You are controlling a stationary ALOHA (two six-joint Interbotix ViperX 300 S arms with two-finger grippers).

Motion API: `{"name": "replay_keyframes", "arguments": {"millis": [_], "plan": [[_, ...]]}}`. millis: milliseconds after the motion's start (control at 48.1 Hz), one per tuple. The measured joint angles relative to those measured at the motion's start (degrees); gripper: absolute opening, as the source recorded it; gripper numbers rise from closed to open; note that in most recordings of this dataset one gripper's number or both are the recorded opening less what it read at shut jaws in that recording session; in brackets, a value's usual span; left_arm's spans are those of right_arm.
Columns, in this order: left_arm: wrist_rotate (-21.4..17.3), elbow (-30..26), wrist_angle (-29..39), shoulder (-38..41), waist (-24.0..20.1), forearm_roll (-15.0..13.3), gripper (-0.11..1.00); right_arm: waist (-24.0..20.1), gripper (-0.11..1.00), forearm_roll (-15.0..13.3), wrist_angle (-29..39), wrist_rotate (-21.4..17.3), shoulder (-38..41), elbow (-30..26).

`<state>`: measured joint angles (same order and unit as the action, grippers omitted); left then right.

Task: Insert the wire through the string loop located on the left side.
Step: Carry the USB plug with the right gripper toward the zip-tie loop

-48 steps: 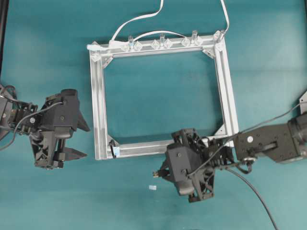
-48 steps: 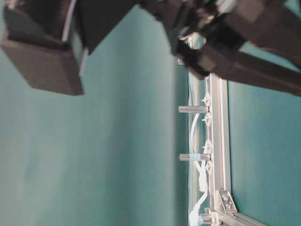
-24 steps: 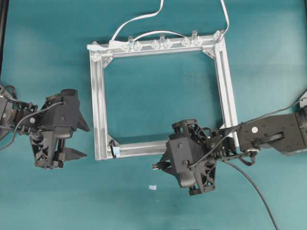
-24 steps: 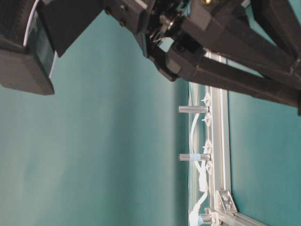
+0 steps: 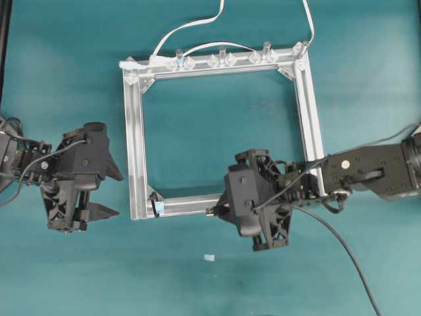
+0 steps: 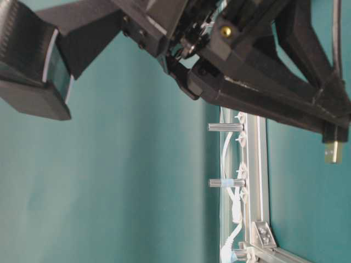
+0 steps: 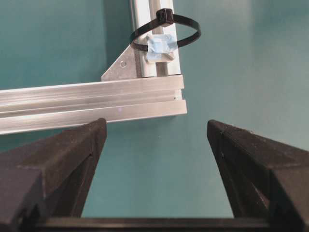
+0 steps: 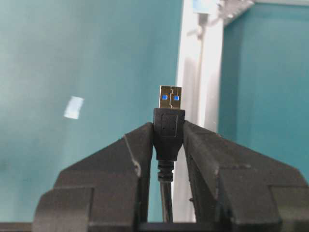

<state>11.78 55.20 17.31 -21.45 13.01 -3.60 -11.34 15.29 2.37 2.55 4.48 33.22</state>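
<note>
Fingers (image 8: 137,159) of the right gripper (image 8: 169,130) are clamped on the dark plug of the wire (image 8: 169,123), its metallic tip sticking out ahead of them; the black cable trails away behind the arm toward the near right edge of the table (image 5: 368,72). From above, that gripper (image 5: 212,212) hovers beside the near rail of the silver frame (image 5: 135,131), tip pointing left along the rail. The string loop (image 7: 164,31) stands at the frame's near left corner, on a pale blue pad, so it lies straight off to the left of the plug, with a stretch of rail between them. The plug's long axis runs roughly parallel to the rail; whether it lines up with the loop's opening I cannot tell.

Left gripper (image 5: 113,194) waits just outside that same corner with its fingers (image 7: 63,159) spread wide and nothing between them, nearer the loop than the right one. Bare table lies all along the near side of the frame, save for a small pale scrap (image 5: 209,257), so there is room to slide leftward.
</note>
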Motion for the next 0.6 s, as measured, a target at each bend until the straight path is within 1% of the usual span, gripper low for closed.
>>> {"name": "replay_keyframes", "arguments": {"millis": [208,457,603], "plan": [[0.0,0.1,0.0,0.0,0.0,0.0,0.87,1.0,0.24,-0.8,0.0,0.0,0.0,0.4],[0.0,0.1,0.0,0.0,0.0,0.0,0.87,1.1,0.24,-0.9,2.5,0.0,1.1,-0.4],[0.0,0.0,0.0,0.0,0.0,0.0,0.87,1.1,0.24,-1.0,2.9,0.0,1.4,-0.9]]}}
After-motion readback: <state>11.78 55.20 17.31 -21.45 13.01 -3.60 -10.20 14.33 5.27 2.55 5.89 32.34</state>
